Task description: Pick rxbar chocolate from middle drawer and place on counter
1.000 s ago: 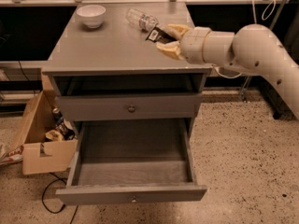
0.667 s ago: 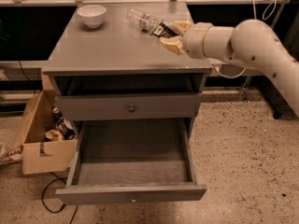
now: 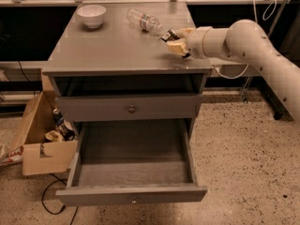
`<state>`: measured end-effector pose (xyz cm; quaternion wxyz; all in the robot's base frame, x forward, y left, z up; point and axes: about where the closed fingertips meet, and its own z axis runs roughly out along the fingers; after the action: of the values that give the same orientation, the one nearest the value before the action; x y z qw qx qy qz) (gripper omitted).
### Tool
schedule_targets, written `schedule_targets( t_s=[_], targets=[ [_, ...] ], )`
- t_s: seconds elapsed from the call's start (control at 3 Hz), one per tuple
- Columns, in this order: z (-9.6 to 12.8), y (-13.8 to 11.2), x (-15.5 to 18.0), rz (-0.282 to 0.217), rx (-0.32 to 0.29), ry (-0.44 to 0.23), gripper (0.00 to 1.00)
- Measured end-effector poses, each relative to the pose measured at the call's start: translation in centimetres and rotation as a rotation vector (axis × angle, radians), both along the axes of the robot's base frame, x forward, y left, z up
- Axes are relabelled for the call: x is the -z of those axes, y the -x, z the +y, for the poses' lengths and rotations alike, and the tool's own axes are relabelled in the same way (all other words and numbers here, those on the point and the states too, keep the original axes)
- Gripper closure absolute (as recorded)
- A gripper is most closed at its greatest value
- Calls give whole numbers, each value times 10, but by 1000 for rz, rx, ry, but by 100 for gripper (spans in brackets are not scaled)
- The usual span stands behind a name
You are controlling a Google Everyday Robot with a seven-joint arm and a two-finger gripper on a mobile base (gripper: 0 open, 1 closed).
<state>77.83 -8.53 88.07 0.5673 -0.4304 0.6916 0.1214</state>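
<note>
The gripper (image 3: 173, 38) hovers at the counter's (image 3: 112, 48) 3 o'clock edge, its fingers closed around the rxbar chocolate (image 3: 168, 34). A clear plastic bottle (image 3: 144, 20) lies toward 1 o'clock and a white bowl (image 3: 91, 15) at 11. Below, the middle drawer (image 3: 133, 168) stands pulled open.

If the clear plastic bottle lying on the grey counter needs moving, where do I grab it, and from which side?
Take the clear plastic bottle across its mid-body from above, jaws spanning its width: it lies on its side, pointing back-left to front-right, and may roll under a sideways push. The gripper hangs right of its near end over the grey counter, at the black-wrapped bar.
</note>
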Motion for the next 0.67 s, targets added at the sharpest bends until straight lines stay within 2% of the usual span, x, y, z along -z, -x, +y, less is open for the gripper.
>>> schedule_targets(
  t_s=[0.33,0.67],
  targets=[
    [3,-22,15,53,-4,9,100],
    [17,-35,21,83,-41,34,100]
  ],
)
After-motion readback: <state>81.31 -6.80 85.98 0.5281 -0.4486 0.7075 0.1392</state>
